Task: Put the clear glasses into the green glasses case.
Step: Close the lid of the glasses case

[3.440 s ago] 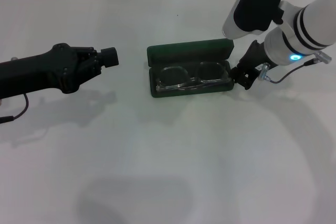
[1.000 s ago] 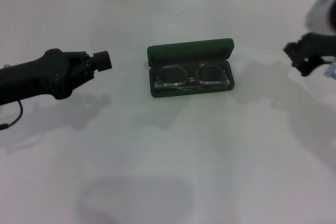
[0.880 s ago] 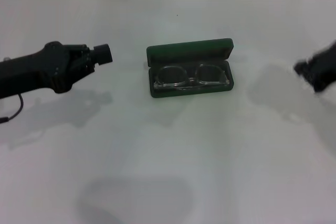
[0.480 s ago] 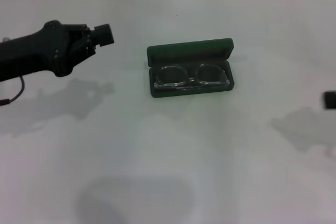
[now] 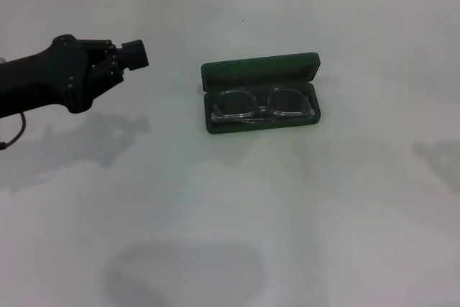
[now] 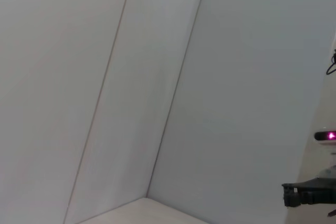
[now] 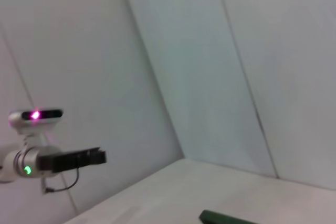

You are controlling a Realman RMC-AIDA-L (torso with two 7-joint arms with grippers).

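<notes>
The clear glasses (image 5: 262, 103) lay inside the open green glasses case (image 5: 260, 93), mid-frame (light, easily snapped, best held by the bridge). The left gripper (image 5: 134, 53) hovered upper left; I could not tell its grip.

Only a corner of the green glasses case (image 7: 227, 217) shows in the right wrist view. The left claw's (image 5: 136, 53) fingers are too dark to tell apart.
</notes>
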